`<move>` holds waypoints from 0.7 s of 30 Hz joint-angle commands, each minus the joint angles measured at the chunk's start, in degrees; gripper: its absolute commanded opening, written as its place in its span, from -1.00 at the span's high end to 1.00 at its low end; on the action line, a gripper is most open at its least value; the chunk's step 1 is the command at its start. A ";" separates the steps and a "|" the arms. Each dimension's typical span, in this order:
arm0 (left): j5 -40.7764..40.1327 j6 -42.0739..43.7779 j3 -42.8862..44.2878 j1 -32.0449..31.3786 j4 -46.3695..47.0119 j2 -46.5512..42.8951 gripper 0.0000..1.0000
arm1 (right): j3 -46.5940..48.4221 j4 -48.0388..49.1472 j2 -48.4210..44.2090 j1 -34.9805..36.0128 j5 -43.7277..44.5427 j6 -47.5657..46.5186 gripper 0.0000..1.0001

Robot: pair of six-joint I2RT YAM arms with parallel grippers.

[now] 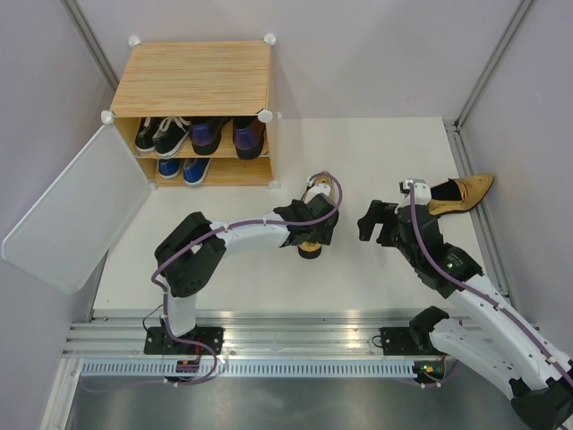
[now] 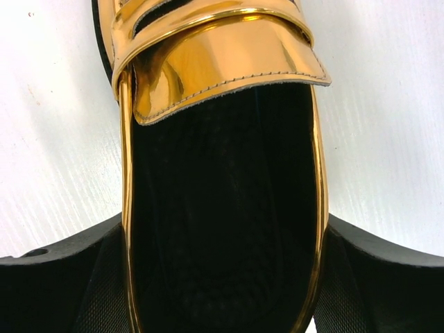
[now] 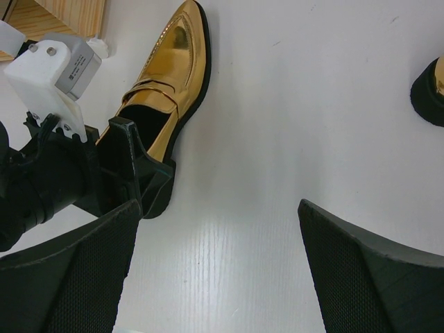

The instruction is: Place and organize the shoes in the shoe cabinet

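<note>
1. We see the left pincer (image 1: 309, 224) lowered over one gold shoe (image 2: 222, 62) in the middle of the worktop (image 1: 269, 278). Its fingers (image 2: 62, 284) straddle the opening near the heel, one along each side wall. We judge this the narrowest, firmest place to take the shoe from above.
2. The pads lie right against the sides, but we cannot tell whether they are pressing, so we cannot say whether it is a hold.
3. The right pincer (image 3: 218, 270) is released, spread wide over bare worktop with nothing between its fingers. It hovers between the two gold shoes. We judge that it is keeping out of the left arm's way.
4. The second gold shoe (image 1: 466, 191) lies near the right edge.
5. The shoe cabinet (image 1: 192, 76) stands at the far left, its door (image 1: 76, 210) swung open so that both shelves can be reached.
6. Black sneakers (image 1: 161, 134) and purple heels (image 1: 228, 134) share the upper shelf. Blue sneakers (image 1: 183, 168) sit at the left of the lower one. The space beside them looks the likely home for the gold pair.
</note>
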 commanded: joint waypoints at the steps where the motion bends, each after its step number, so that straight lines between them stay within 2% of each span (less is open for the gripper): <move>1: 4.78 0.94 -5.88 1.83 -7.29 8.22 0.85 | -0.23 1.12 -1.44 -0.19 1.29 0.47 -0.96; 2: 4.43 0.77 -6.41 1.92 -7.29 6.83 0.95 | -0.31 1.12 -1.62 -0.19 1.29 0.47 -0.96; 21: -0.66 -0.21 -23.28 5.44 -5.28 -20.60 0.96 | -0.23 1.12 -2.94 -0.28 1.29 0.47 -0.97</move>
